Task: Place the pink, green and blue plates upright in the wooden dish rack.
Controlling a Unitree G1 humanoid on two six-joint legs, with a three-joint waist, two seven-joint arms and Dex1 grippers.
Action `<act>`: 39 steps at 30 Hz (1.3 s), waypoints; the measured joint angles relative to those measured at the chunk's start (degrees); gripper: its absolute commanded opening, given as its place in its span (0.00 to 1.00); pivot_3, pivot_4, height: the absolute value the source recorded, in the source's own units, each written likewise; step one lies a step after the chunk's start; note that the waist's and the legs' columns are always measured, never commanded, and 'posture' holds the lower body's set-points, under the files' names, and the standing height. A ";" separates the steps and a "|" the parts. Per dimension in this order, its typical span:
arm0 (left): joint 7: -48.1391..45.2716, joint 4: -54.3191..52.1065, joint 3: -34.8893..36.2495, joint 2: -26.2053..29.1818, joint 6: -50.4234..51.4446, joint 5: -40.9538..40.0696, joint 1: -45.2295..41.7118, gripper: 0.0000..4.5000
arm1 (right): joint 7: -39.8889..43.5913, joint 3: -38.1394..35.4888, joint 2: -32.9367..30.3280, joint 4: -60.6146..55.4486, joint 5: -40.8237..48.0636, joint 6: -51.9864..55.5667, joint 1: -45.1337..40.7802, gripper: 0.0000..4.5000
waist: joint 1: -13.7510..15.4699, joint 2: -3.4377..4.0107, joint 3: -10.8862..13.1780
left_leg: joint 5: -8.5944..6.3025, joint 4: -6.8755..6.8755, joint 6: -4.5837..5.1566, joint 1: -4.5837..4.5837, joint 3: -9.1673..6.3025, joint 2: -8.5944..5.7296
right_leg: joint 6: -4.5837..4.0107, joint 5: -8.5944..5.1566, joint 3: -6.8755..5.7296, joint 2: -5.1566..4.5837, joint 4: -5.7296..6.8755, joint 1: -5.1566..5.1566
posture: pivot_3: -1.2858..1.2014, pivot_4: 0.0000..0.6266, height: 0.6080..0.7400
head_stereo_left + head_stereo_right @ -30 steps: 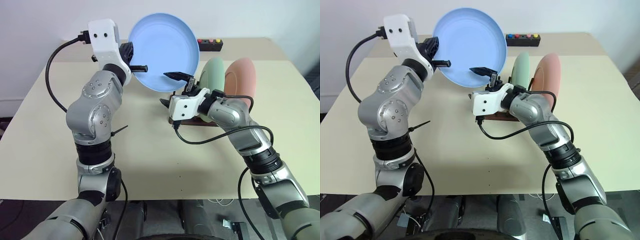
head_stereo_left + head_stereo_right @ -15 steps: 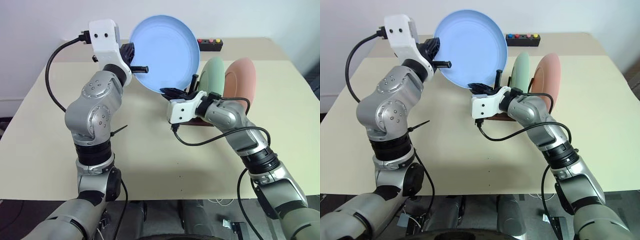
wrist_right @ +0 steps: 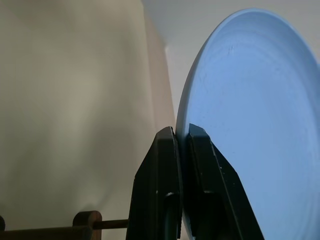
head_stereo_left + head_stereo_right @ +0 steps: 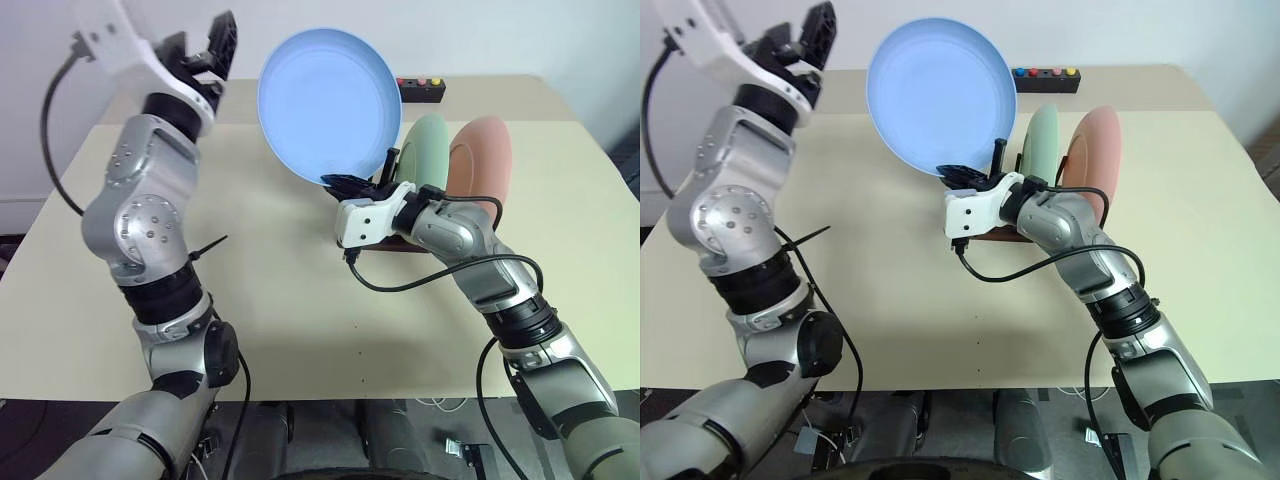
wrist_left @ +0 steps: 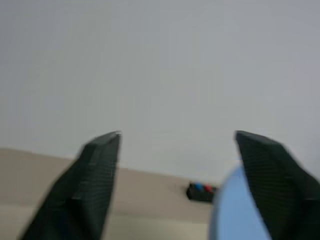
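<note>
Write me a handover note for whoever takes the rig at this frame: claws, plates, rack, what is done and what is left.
Left claw: open, raised, clear of the blue plate.
Right claw: shut on the blue plate's lower rim, holding it up above the table, near the wooden dish rack.
Green plate and pink plate: upright in the rack, side by side.
Done: two plates racked, blue plate in the right claw.
Left: stand the blue plate upright in the rack beside the green one, then release.

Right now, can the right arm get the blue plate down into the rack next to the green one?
Probably yes. The right gripper pinches the blue plate by its lower rim, just above the wooden dish rack; the space beside the green plate looks free.
</note>
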 measured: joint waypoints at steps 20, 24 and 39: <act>-25.58 6.11 -18.98 17.38 -16.58 8.40 29.77 0.99 | 4.96 -8.42 9.28 -11.22 32.17 12.92 -1.10 0.00 | -0.05 0.00 0.00 | -0.03 -0.09 0.05 -0.01 -0.04 0.04 | -0.06 0.03 0.00 0.00 0.02 -0.05 | 0.52 0.24 1.00; -31.03 4.66 -21.96 17.98 -20.78 8.97 34.75 0.99 | 4.64 -11.49 10.55 -17.33 41.82 22.81 2.40 0.00 | 0.02 0.02 -0.03 | -0.03 -0.08 0.06 0.03 -0.04 0.04 | -0.10 0.05 0.00 0.00 0.02 0.00 | 0.52 0.24 1.00; -42.37 3.50 -25.95 19.45 -29.83 10.19 40.64 0.99 | -5.03 -19.52 15.26 -23.65 62.19 43.01 8.16 0.00 | -0.05 0.05 -0.02 | -0.04 -0.09 0.07 0.03 -0.02 0.06 | -0.12 0.06 0.00 0.03 0.04 -0.04 | 0.52 0.24 1.00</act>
